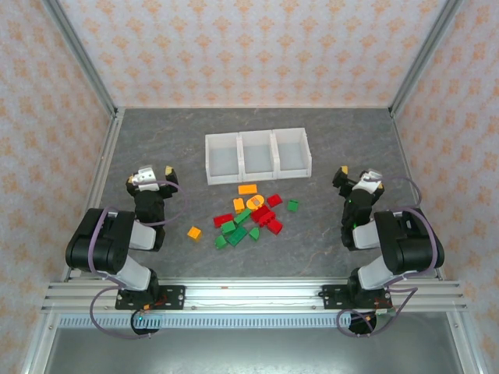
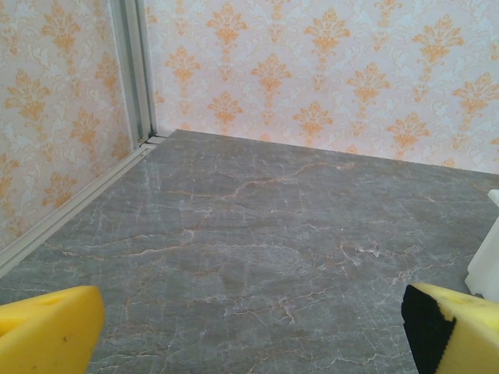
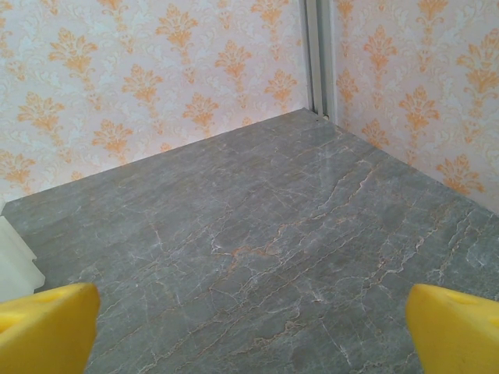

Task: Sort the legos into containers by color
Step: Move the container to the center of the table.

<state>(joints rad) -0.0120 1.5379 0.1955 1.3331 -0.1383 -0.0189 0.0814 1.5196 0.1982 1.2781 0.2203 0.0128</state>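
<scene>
1. Legos [image 1: 248, 218]: red, green and orange-yellow bricks in a loose cluster on the grey tabletop [image 1: 156, 140], mid-way between the two arms and just nearer than the containers. One orange brick [image 1: 194, 231] lies apart to the left; one green brick [image 1: 292, 206] sits off to the right.
2. Handling, judged: light, rigid, smooth plastic, unlikely to deform or break, apt to skid or tip if nudged. Best taken across two flat opposite sides. The outliers offer the clearest approach; those in the cluster touch or overlap neighbours.
3. Left pincer [image 1: 152, 175]: jaws wide, holding nothing, left of the cluster and well apart from it. Its wrist view shows yellow pads [image 2: 47, 327] at the bottom corners, bare tabletop between.
4. Right pincer [image 1: 355, 178]: jaws wide, holding nothing, right of the cluster. Yellow pads [image 3: 47, 327] likewise at the frame corners.
5. Containers [image 1: 240, 156]: three joined white bins in a row, beyond the cluster; no brick seen inside.
6. Hard to make out: exact brick count, which bricks are stacked, stud orientation. Pads are cut off by the frame edges; a white container corner [image 2: 487, 265] is partly cropped.
</scene>
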